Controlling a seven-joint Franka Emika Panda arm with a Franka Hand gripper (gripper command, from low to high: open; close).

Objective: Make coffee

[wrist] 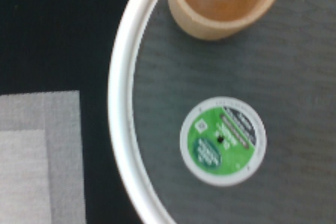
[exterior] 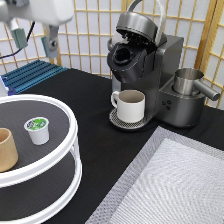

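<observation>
- Exterior view: the gripper (exterior: 34, 40) hangs at top left, fingers (exterior: 50, 46) spread, holding nothing.
- The coffee pod (exterior: 37, 130) sits on the white tiered tray (exterior: 70, 125), beside a tan cup (exterior: 6, 149).
- A mug (exterior: 131, 105) stands under the open coffee machine (exterior: 150, 65).

Your ext. cam looks down across the table from off the arm, coffee machine (exterior: 150, 70) upper centre; wrist cam looks straight down, close; both share pod (exterior: 37, 129) (wrist: 223, 140) and tray rim (exterior: 72, 134) (wrist: 124, 107).
</observation>
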